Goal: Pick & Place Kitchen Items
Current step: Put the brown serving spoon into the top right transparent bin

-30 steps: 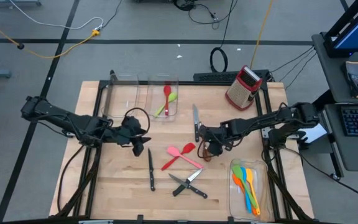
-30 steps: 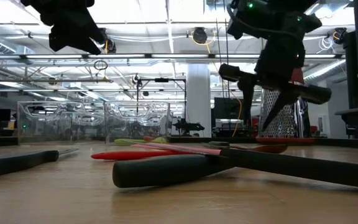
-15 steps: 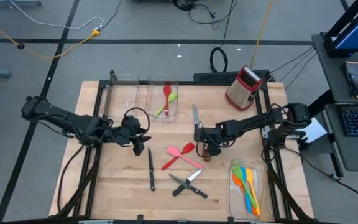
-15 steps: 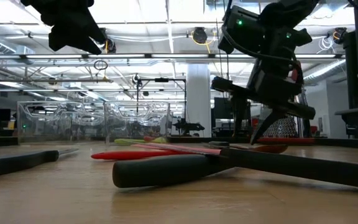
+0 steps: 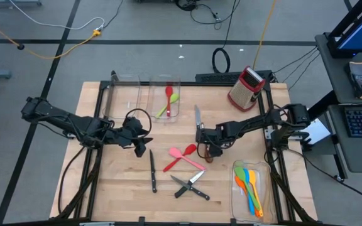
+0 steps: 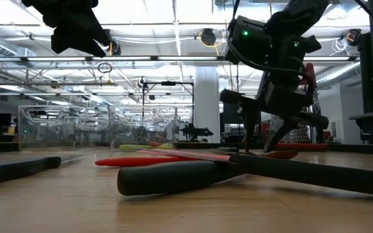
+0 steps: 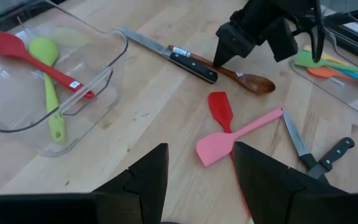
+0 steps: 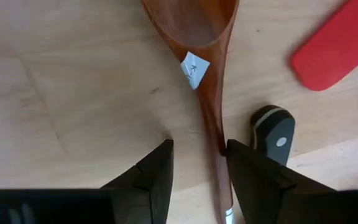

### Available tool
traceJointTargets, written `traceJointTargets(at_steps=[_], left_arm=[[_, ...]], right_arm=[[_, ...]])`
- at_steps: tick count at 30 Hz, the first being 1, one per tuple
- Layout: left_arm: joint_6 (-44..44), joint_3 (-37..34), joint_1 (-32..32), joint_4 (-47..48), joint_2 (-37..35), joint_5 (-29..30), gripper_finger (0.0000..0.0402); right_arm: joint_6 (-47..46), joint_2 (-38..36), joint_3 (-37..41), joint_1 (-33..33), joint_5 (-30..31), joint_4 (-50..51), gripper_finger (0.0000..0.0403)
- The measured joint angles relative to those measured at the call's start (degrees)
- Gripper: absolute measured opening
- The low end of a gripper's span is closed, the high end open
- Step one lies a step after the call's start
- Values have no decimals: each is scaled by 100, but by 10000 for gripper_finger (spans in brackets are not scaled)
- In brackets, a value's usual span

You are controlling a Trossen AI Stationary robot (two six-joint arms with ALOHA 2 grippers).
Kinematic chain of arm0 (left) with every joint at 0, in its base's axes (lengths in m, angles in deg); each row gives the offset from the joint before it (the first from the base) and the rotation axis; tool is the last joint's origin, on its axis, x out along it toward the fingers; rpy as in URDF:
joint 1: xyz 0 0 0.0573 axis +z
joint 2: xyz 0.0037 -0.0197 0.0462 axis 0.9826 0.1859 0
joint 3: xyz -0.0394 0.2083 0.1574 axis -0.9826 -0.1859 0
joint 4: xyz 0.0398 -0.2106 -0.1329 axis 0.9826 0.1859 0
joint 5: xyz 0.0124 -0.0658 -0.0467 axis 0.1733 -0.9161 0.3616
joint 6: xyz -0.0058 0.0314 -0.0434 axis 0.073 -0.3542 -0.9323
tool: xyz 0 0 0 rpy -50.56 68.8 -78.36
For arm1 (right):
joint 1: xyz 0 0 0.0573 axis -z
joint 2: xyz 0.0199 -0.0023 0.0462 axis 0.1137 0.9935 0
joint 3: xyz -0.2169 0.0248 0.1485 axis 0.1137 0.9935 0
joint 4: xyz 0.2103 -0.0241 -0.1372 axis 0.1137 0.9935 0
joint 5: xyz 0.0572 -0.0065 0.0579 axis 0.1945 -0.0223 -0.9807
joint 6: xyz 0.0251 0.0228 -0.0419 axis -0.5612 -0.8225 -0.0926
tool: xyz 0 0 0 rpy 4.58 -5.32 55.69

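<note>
Hovering right of frame centre, right tool point(image 5: 210, 150), fingers apart astride brown spoon's point(image 8: 201, 37) handle, perhaps not yet gripping; spoon flat on surface point(image 5: 118, 182). Left tool point(image 5: 144, 141) apart, empty, left of centre.

We see even, bright overhead light from ceiling strips point(image 6: 173, 19), soft short shadows on the table point(image 5: 118, 182), and blurred near knife handles point(image 6: 173, 178) at table level
</note>
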Motion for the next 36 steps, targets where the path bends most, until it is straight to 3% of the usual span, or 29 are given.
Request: traceJointTargets(at_steps=[14,24,36], left_arm=[[20,0,-1,2,0,-9,186],[11,0,-7,2,0,-13,186],[0,2,-7,-77,0,-15,186]], right_arm=[[-64,141,1,-2,-7,85,141],[-810,154,13,7,-273,143,137],[-943,149,359,-2,-317,168,24]])
